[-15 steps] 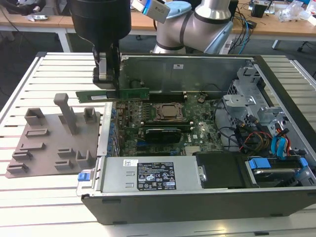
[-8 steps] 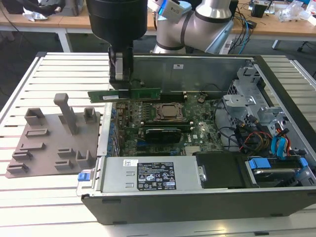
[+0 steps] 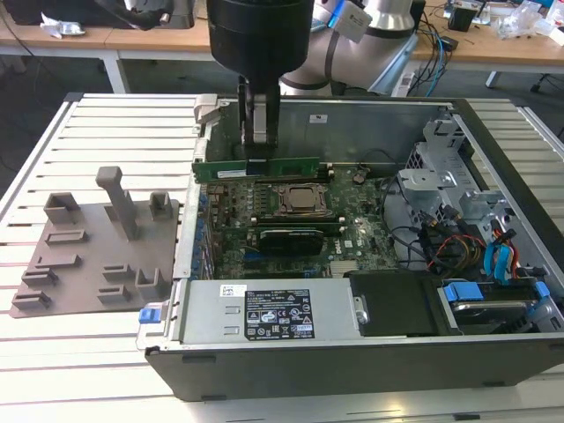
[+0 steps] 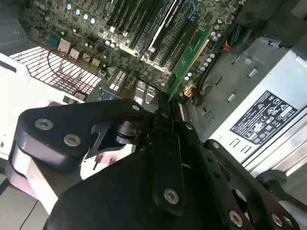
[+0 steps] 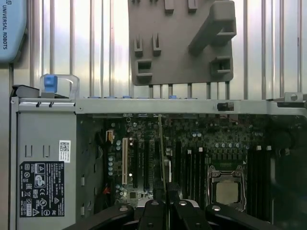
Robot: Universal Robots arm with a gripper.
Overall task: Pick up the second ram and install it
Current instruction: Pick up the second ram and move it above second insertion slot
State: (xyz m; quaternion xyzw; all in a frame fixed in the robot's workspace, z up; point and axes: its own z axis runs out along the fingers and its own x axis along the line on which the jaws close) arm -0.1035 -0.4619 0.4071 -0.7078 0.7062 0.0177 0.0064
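the gripper [image 3: 258,148] is clenched on the second ram [image 3: 291,166], pinching the upper edge near the middle of its length. the stick hangs long side level and on edge, just beyond the cpu socket [image 3: 300,201] on the side away from the power supply [image 3: 264,313]. in the first wrist view it shows as a thin green line [image 5: 163,153] running out from the fingertips, over the rows of slots beside the cpu socket. whether its lower edge is already in a slot or just above one, i cannot tell.

the main risk, as i judge it, is misalignment. if the stick sits a little askew to the slot, or one end leads, a downward push would load the board edge and the motherboard instead of seating the contacts. the grip is narrow against a long stick, so it could pivot between the pads once it meets resistance. slot latches that are not open, or a notch facing the wrong way, would block it too. there is little room to drift toward the cpu socket's metal frame. the black card [image 3: 286,236] on the socket's near side is well apart, as is the grey tray [image 3: 79,264] out on the counter [image 3: 115,123].
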